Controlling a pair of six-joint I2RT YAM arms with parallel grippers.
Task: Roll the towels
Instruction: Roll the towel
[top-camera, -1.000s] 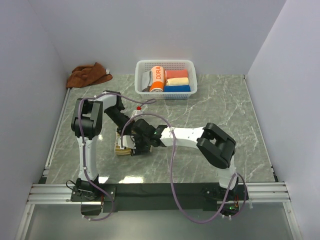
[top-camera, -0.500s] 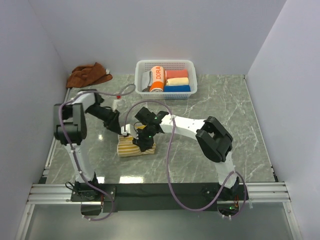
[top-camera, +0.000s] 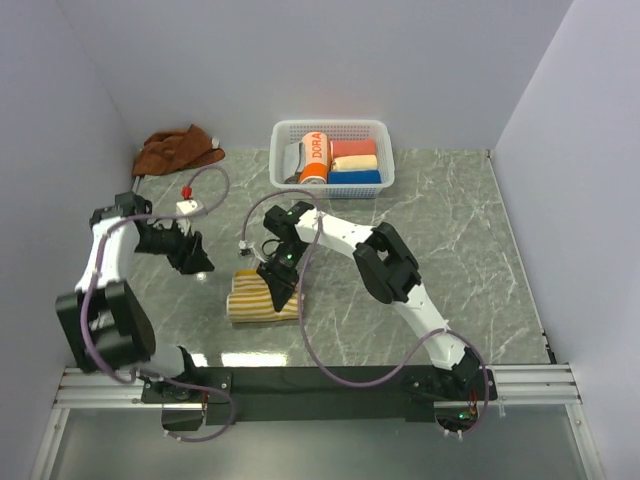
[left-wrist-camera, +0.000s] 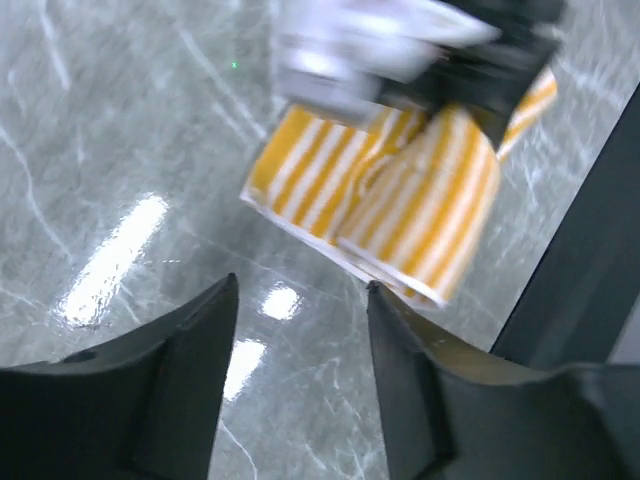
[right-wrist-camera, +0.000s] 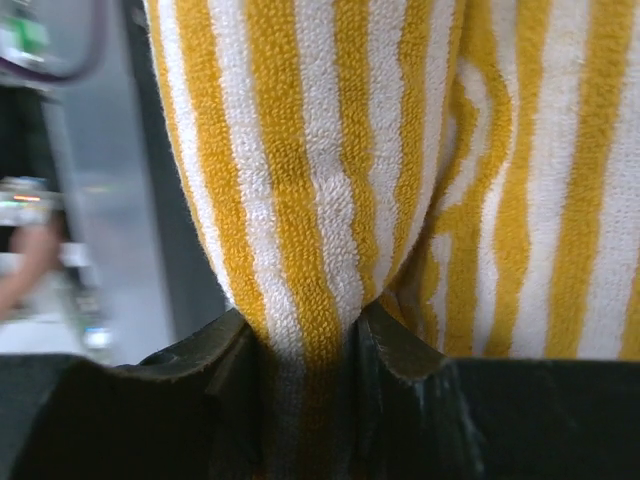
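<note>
The cream-yellow striped towel (top-camera: 258, 297) lies partly rolled on the table in front of the arms. My right gripper (top-camera: 281, 279) is down on its right end, shut on a fold of the striped towel (right-wrist-camera: 330, 150), which is pinched between the fingers (right-wrist-camera: 215, 345). My left gripper (top-camera: 196, 263) hangs to the towel's left, apart from it. Its jaws stand open over bare marble in the left wrist view, with the striped towel (left-wrist-camera: 400, 190) beyond them. The rust-brown towel (top-camera: 176, 150) lies crumpled at the table's far left corner.
A white basket (top-camera: 332, 127) at the back centre holds the orange DORA roll (top-camera: 316, 157) and small red, yellow and blue rolls. Walls close in the table on the left, back and right.
My left gripper opened and swung away to the left. My right gripper closed on the towel, which now lies more spread out.
</note>
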